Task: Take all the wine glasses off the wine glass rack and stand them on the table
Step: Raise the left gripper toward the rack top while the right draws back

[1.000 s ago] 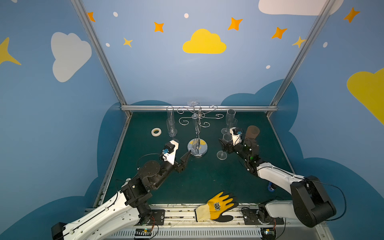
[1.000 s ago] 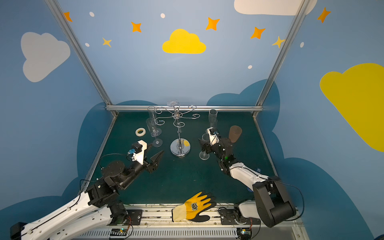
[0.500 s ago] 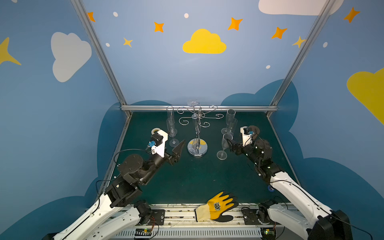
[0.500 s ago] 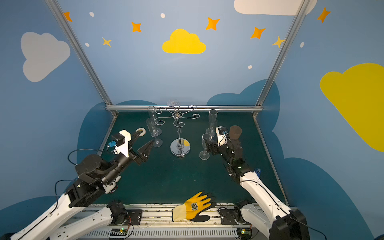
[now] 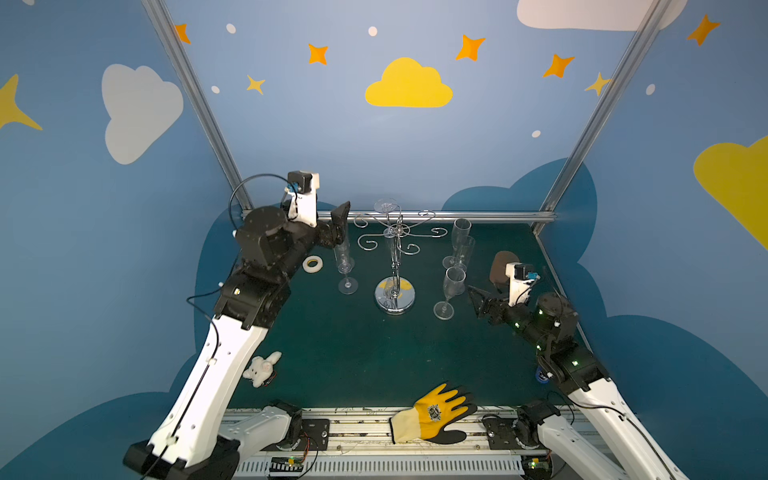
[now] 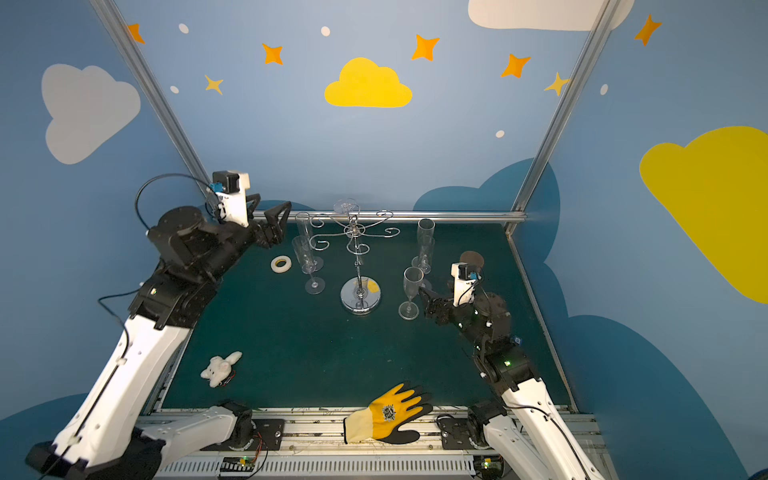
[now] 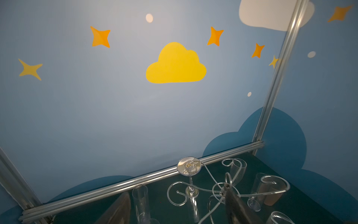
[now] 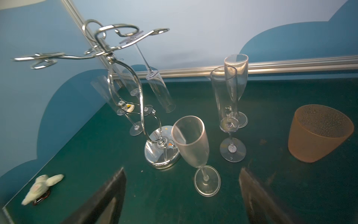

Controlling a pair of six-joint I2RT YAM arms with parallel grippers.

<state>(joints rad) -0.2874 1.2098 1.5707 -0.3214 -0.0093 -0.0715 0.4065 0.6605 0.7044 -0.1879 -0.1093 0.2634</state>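
The chrome wine glass rack (image 5: 398,232) stands mid-table on its round mirrored base (image 5: 395,296). One wine glass (image 5: 387,206) hangs upside down from a back arm, foot uppermost; it also shows as the wine glass (image 7: 189,166) in the left wrist view. My left gripper (image 5: 338,221) is raised to arm height just left of the rack, open and empty. In the left wrist view the left gripper (image 7: 178,208) has the hanging bowl ahead between its fingers, apart from both. My right gripper (image 5: 478,297) sits low on the right, open and empty, by a standing flute (image 8: 190,139).
Two flutes (image 5: 345,266) stand left of the rack and two more flutes (image 5: 460,245) at back right. A tape roll (image 5: 312,264), brown cup (image 5: 500,266), white plush toy (image 5: 262,368) and yellow glove (image 5: 436,413) lie around. The metal frame rail (image 5: 478,216) runs behind.
My left gripper rose from near the rack's base up and back to the height of the rack's arms. My right gripper drew back rightward from the front standing flute.
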